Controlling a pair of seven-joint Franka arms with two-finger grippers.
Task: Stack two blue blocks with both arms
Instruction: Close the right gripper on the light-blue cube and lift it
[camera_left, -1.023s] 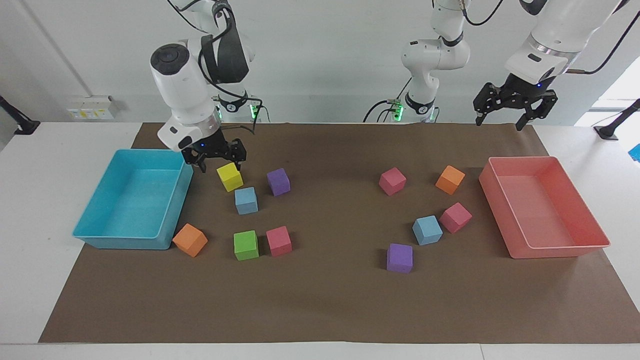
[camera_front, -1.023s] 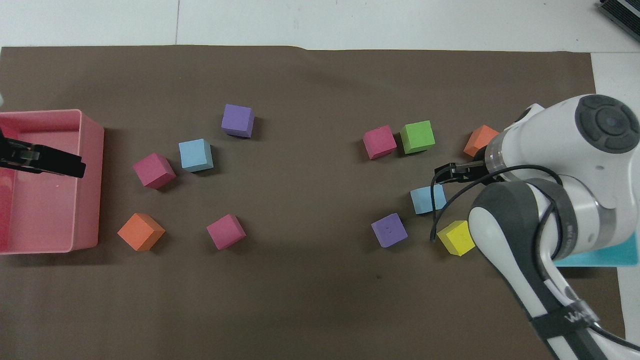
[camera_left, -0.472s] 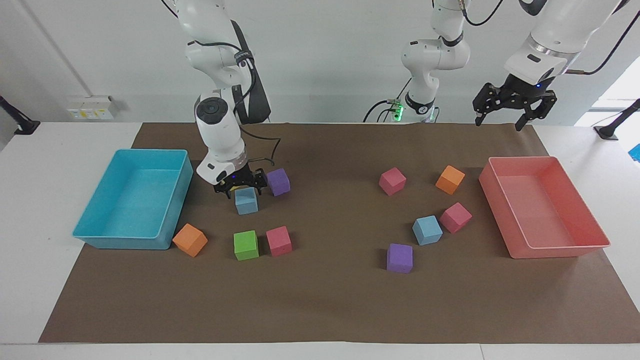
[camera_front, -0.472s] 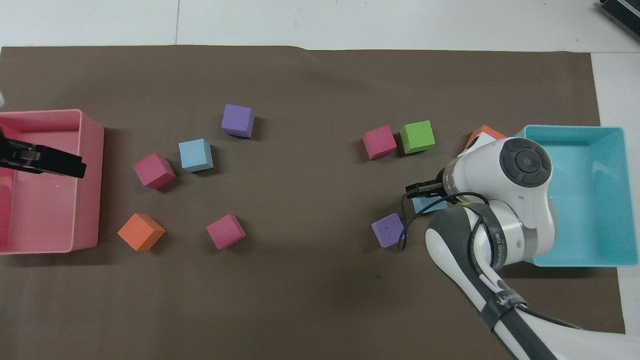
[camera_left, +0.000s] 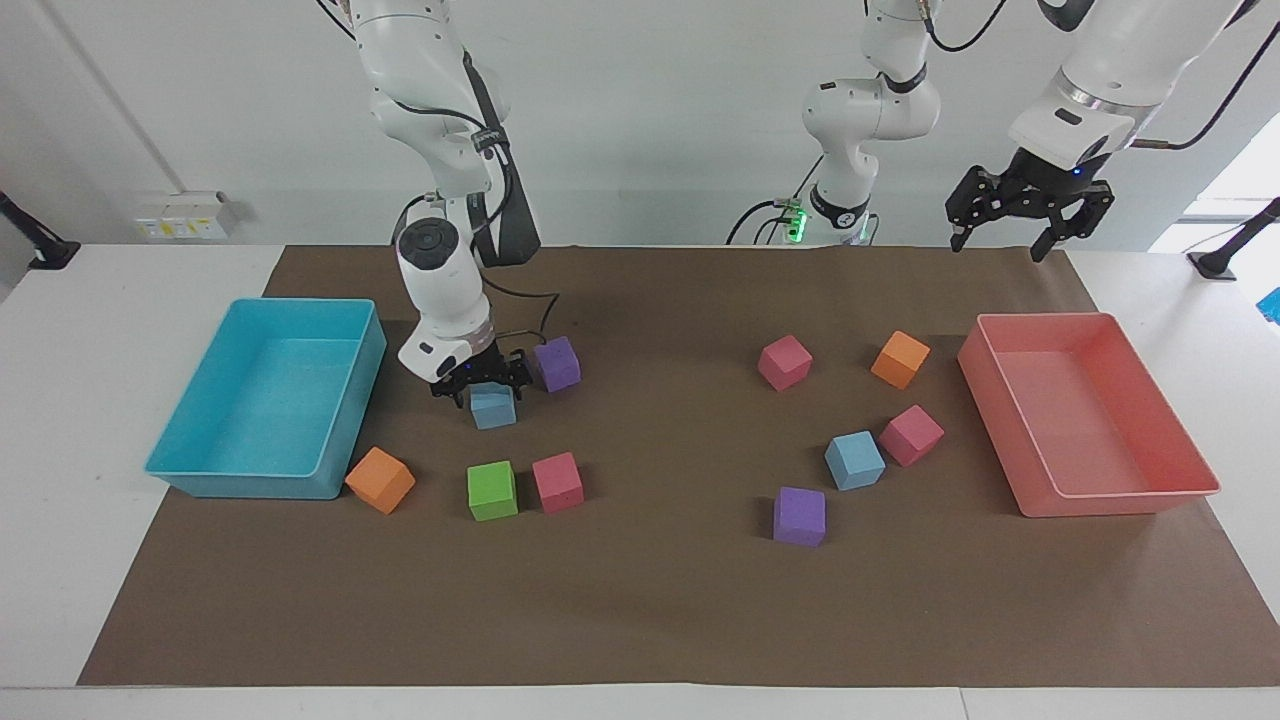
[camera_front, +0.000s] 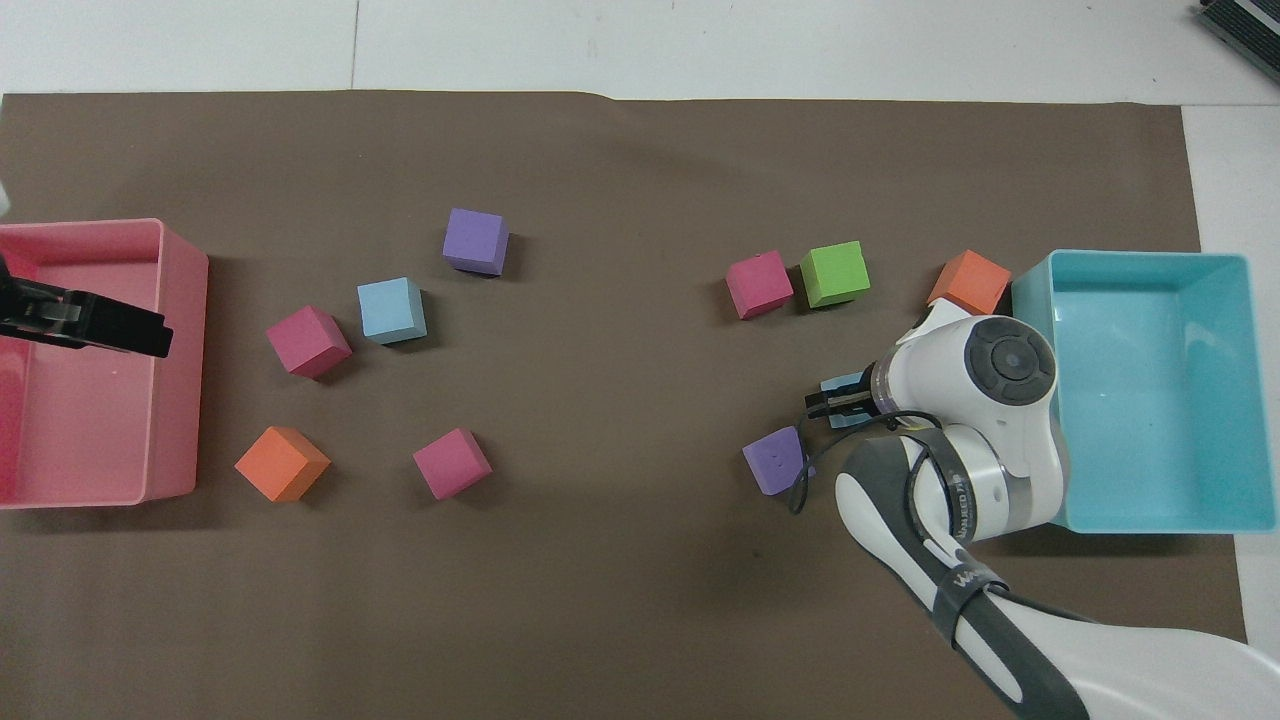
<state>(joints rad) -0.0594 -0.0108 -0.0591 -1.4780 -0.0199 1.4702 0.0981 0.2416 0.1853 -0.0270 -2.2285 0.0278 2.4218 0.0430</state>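
Blue blocks first: one blue block (camera_left: 492, 407) sits left of centre in the facing view, right under your right gripper (camera_left: 481, 381). The gripper is down over its top with a black finger on either side, but you can't tell whether the jaws are actually pinching it or just spread around it. In the overhead view only a sliver of that block (camera_front: 838, 384) peeks out beside the wrist.

The other blue block (camera_left: 854, 460) is over in the right half of the facing view, lying on the brown mat (camera_left: 660, 600) just beside a pink cube (camera_left: 911, 435), with a purple cube (camera_left: 799, 516) below it in the frame.

Around the first block you've got another purple cube (camera_left: 556, 363) just to its right in the frame, a green cube (camera_left: 492, 490) and a second pink cube (camera_left: 557, 482) lower down, and the turquoise tray (camera_left: 190, 478) at the frame's left.

Your left gripper (camera_left: 1003, 245) hangs at the upper right of the facing view, above the pink tray (camera_left: 1120, 495) end of the desk (camera_left: 60, 500), jaws spread and holding nothing.
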